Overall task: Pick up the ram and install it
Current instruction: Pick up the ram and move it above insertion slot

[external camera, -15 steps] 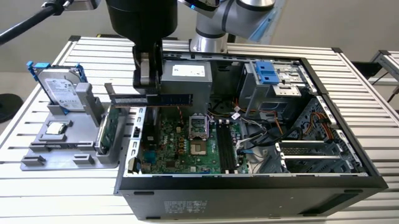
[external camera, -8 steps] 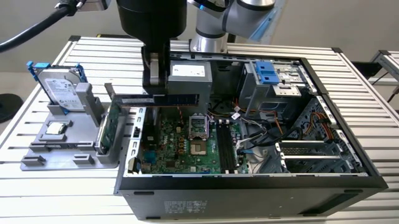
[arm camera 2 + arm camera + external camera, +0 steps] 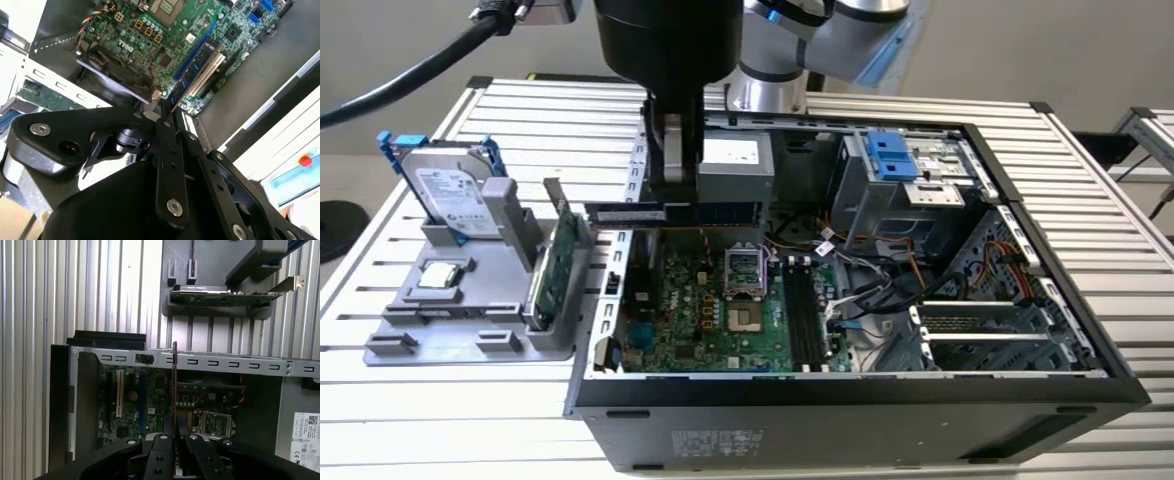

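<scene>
Ram (image 3: pixel 720 212), a long, thin dark-blue stick, is held level and on edge in the gripper (image 3: pixel 670 196). The fingers are clamped on its flat faces near the middle of its length, so that both ends stick out past them. In the exterior view the stick is seen in the air above the open computer case (image 3: pixel 854 388). It hangs over the part of the motherboard (image 3: pixel 700 315) towards the exterior view's left, just in front of the grey power supply (image 3: pixel 736 165). The black memory slots (image 3: pixel 803 322), beside the processor socket (image 3: pixel 742 272), lie lower and well apart from the stick, which is not seated in any slot.

In the first wrist view the ram (image 3: pixel 174 385) is seen edge-on as a thin line. It runs out from between the fingertips (image 3: pixel 184 436) and crosses the perforated case wall (image 3: pixel 225 362).

On the slatted table (image 3: pixel 454 425), at the exterior view's left of the case, a grey holder (image 3: pixel 414 325) is placed. A silver hard drive (image 3: pixel 450 190) with blue rails and an upright green card (image 3: pixel 560 278) are held in it. The card stands just beside the case wall.

In the second wrist view the closed fingers (image 3: pixel 166 150) are seen above the motherboard, near a black fan (image 3: pixel 117 70) and the blue slots (image 3: pixel 197 56).
</scene>
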You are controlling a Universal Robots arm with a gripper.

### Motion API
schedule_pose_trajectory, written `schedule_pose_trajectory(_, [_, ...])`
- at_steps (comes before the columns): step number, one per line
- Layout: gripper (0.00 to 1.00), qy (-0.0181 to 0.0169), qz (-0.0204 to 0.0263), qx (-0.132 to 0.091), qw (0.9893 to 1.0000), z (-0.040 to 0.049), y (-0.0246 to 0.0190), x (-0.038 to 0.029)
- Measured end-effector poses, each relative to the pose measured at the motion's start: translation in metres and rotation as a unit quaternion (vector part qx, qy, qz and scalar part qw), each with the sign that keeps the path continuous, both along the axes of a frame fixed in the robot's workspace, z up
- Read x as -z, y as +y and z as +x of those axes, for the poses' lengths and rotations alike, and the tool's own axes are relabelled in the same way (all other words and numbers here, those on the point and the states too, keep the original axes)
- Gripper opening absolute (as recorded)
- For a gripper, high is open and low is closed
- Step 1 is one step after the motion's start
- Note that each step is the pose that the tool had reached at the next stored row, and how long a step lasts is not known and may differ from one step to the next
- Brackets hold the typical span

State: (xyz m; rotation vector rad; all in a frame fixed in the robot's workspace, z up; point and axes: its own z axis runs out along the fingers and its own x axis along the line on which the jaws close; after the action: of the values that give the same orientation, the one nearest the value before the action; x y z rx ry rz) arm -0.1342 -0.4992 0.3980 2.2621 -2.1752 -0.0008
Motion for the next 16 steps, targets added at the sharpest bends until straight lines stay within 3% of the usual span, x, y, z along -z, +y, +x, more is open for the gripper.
schedule_pose_trajectory(16, [0.00,0.0000,0.0000,0.001,1.0000,0.0240,0.0000,0.0000])
